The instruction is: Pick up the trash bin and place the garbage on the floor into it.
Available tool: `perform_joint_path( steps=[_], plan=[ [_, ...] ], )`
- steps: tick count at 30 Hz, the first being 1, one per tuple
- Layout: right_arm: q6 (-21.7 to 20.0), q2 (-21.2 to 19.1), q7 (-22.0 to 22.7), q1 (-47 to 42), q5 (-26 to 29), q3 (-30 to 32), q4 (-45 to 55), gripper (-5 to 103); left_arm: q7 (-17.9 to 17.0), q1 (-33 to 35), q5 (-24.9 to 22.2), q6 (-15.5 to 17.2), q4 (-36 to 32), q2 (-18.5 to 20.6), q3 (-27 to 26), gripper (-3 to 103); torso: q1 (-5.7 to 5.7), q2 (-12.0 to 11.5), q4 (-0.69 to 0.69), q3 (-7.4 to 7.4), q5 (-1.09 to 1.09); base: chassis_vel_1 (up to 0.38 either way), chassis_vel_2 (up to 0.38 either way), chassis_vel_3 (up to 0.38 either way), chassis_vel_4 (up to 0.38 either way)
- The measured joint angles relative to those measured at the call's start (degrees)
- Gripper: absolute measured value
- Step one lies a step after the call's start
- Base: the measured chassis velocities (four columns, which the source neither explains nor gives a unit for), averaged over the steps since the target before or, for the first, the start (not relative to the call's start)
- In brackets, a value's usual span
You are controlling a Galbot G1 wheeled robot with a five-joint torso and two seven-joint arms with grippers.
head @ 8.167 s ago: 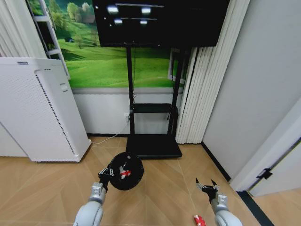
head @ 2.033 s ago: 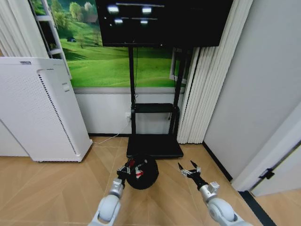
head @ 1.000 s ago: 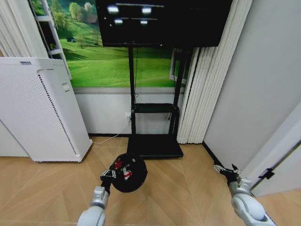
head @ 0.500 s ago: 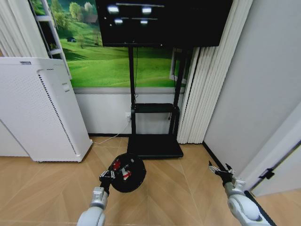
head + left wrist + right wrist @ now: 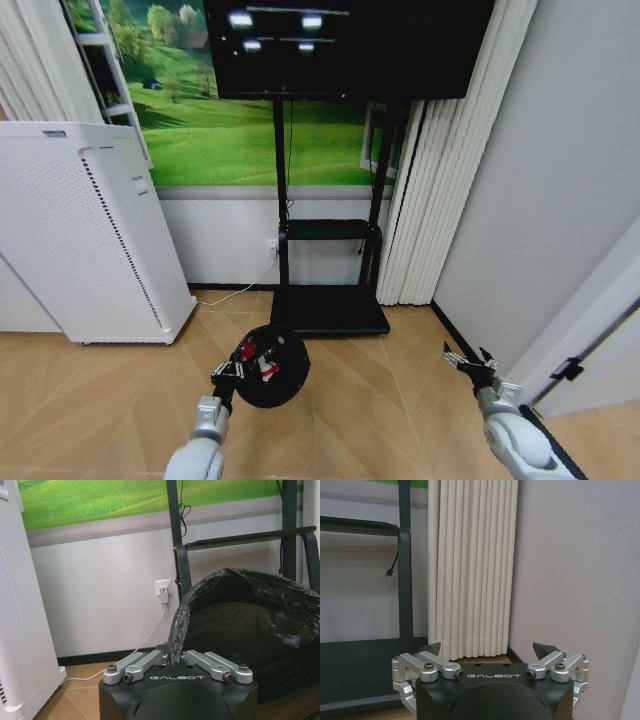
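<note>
The left end effector (image 5: pixel 228 374) is clenched on the rim of the trash bin (image 5: pixel 272 366), holding it tipped above the wooden floor (image 5: pixel 380 420) in front of a black TV stand (image 5: pixel 328 310). Inside the bin's black plastic liner (image 5: pixel 240 587) lie red-and-white wrappers (image 5: pixel 266 370). The right end effector (image 5: pixel 468 364) hangs released near the wall. "GALBOT" is printed on both wrists.
</note>
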Motion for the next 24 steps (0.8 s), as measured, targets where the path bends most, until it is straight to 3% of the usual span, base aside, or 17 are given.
perform_joint_path(
  steps=[10, 24],
  plan=[
    [0.00, -0.01, 0.03, 0.00, 0.03, -0.02, 0.00, 100, 0.02, 0.18, 0.01, -0.19, 0.05, -0.02, 0.04, 3, 0.00, -0.01, 0.01, 0.00, 0.00, 0.127, 0.123, -0.127, -0.128],
    [0.01, -0.02, 0.03, 0.01, 0.05, -0.02, 0.03, 100, 0.02, 0.74, 0.16, -0.40, -0.19, -0.09, -0.06, 3, -0.01, 0.00, 0.00, -0.01, -0.02, 0.277, 0.280, -0.286, -0.280]
  ],
)
